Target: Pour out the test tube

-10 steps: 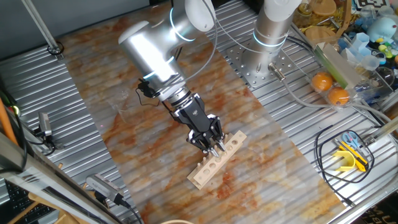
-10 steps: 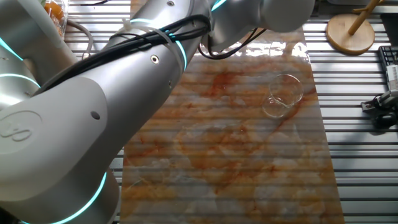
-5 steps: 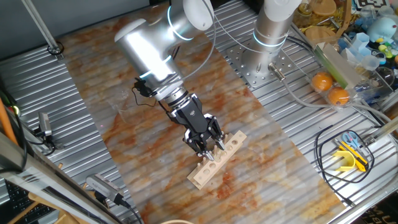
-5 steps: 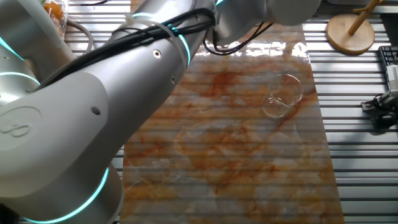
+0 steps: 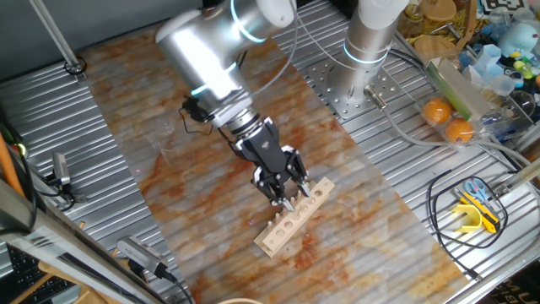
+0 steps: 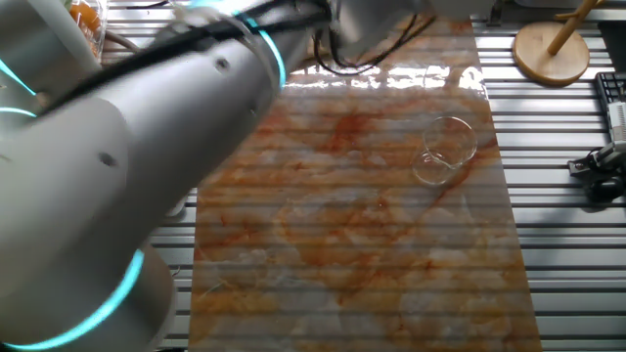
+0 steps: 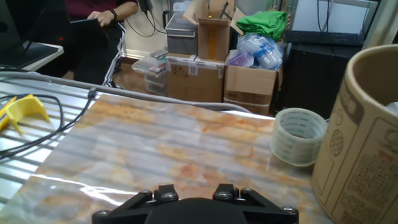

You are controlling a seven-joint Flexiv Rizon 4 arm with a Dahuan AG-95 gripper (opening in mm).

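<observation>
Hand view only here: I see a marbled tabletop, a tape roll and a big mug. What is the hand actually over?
Observer: The gripper hangs just above a pale wooden rack with a row of holes.
Operator: Is it holding the test tube?
Observer: The fingertips sit a little apart over the rack, but any glass between them is too faint to make out.
Operator: Anything to pour into?
Observer: A clear glass beaker sits on the marbled mat, plain in the other fixed view.
</observation>
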